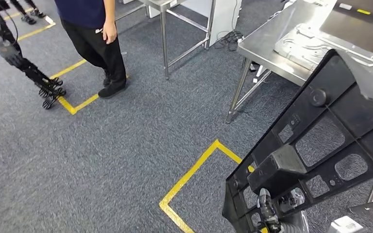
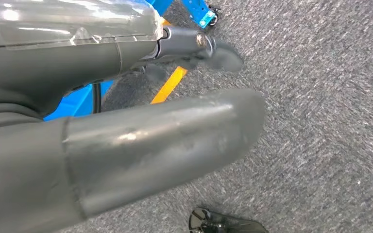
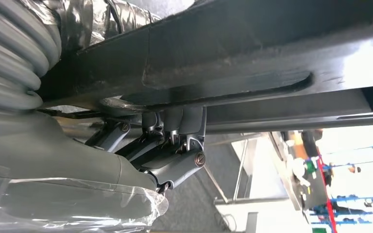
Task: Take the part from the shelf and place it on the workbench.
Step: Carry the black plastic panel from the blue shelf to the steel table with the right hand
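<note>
Right robot hand (image 3: 170,145) gripping black part (image 1: 320,141), held tilted above carpet near steel surface (image 1: 267,46); left robot hand (image 2: 126,141) open, holding nothing.

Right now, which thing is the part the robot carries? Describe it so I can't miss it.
Start at the steel workbench on the right. In front of it the right hand grips a big black part, a flat plastic frame full of cut-out windows. Unlike the pale metal plate on the bench, it hangs above the carpet.
</note>
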Controlling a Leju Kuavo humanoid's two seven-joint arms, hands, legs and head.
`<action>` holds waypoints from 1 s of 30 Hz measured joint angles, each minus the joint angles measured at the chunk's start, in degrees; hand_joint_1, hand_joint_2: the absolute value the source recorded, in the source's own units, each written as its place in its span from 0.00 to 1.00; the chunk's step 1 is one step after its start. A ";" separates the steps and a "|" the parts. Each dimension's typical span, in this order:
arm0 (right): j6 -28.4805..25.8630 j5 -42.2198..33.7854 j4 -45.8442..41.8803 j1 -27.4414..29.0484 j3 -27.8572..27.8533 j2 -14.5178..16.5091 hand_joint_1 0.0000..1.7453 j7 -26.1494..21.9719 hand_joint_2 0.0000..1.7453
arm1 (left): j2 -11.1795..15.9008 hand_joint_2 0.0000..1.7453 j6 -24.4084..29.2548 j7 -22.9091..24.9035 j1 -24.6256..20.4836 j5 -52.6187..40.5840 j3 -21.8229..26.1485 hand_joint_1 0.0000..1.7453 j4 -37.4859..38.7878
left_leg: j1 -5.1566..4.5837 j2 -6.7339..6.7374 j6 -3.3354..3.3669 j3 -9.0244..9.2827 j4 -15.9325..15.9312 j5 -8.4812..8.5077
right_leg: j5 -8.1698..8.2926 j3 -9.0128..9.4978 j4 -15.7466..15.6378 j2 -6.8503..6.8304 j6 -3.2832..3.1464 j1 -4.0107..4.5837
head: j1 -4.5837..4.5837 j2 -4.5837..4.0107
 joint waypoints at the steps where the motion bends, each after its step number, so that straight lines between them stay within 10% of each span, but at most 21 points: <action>1: -0.02 0.00 0.00 0.09 0.00 -0.01 1.00 0.01 1.00 | -0.03 0.00 -0.01 0.01 -0.07 0.00 0.01 0.00 0.00 | 0.01 0.70 0.39 0.14 -0.32 0.16 | -0.03 -0.12 0.10 -0.08 0.30 -0.05 | -0.01 0.00; 5: -0.10 0.00 -0.01 -0.10 0.00 -0.08 1.00 0.08 1.00 | 0.01 0.00 0.00 -0.01 0.01 0.00 0.04 0.00 0.00 | 0.20 3.68 1.56 0.64 -1.30 0.48 | -4.64 -4.37 8.62 -6.22 1.35 0.06 | 0.42 0.00; 8: -0.36 0.00 0.03 -0.17 0.00 -0.31 1.00 0.26 1.00 | 0.07 0.00 0.03 0.06 0.15 0.00 0.10 0.00 0.00 | 0.10 6.09 1.64 0.92 -1.30 0.08 | -5.73 -7.63 14.49 -7.52 1.83 -0.34 | 0.42 0.00; 12: -0.57 0.00 0.04 -0.26 0.01 -0.53 1.00 0.41 1.00 | 0.05 0.00 0.07 0.07 -0.05 -0.03 0.11 0.00 0.02 | -0.04 8.69 1.05 2.05 -1.31 -0.81 | 0.46 -1.48 2.57 -10.94 0.95 0.28 | 0.43 0.00; 14: -0.84 -0.05 0.03 -0.37 0.08 -0.57 1.00 0.49 1.00 | 0.05 0.00 0.15 0.09 -0.10 -0.13 0.11 0.00 0.03 | -0.25 9.87 0.48 2.45 -1.40 -1.19 | 0.74 -0.18 -0.28 -12.34 0.27 0.98 | 0.41 0.00; 16: -0.97 -0.15 0.02 -0.30 0.22 -0.67 1.00 0.67 1.00 | 0.03 0.00 0.43 -0.12 -0.45 0.17 0.15 0.00 0.05 | -0.34 10.78 -0.08 3.04 -1.64 -1.49 | 0.86 -0.15 -0.72 -11.01 -0.26 0.91 | 0.39 0.00; 18: -0.89 -0.24 0.04 -0.55 0.64 -0.86 1.00 0.88 1.00 | 0.01 0.00 1.58 -0.36 -1.31 0.97 0.22 0.00 0.20 | -0.25 8.54 -0.60 2.84 -0.16 -2.77 | 1.27 0.34 -1.62 -9.70 -0.92 0.47 | 0.35 0.00; 20: -1.17 -0.33 0.15 -1.32 1.41 -1.04 1.00 1.11 1.00 | 0.05 0.00 3.13 -0.25 -2.11 1.39 0.25 0.00 0.73 | -0.15 5.00 -0.88 0.09 5.73 -5.84 | 1.50 0.64 -2.08 -8.54 -1.40 0.29 | 0.33 0.00; 23: -2.65 -0.80 0.23 -1.57 2.19 -1.38 1.00 1.21 1.00 | 0.13 0.00 3.80 -0.66 -1.80 1.27 0.22 0.00 1.48 | -0.13 3.86 -1.07 -4.74 14.24 -7.91 | 1.34 0.76 -1.86 -6.09 -1.67 0.34 | 0.32 0.00; 27: -3.84 -1.51 0.21 -1.06 2.28 -1.84 1.00 0.37 1.00 | 0.33 0.00 3.02 -2.06 -0.14 0.82 0.17 0.00 1.55 | 0.20 1.10 -0.87 -1.44 3.78 -0.49 | 0.49 0.65 -0.47 -2.40 -1.01 0.18 | 0.33 0.00; 30: -4.11 -1.66 0.14 -0.74 2.33 -2.14 1.00 0.04 1.00 | 0.48 0.00 2.29 -2.47 0.38 0.80 0.13 0.00 1.54 | 0.10 -0.83 -0.11 -0.14 0.43 -0.15 | 0.29 -0.27 0.24 -0.39 0.13 0.03 | 0.34 0.00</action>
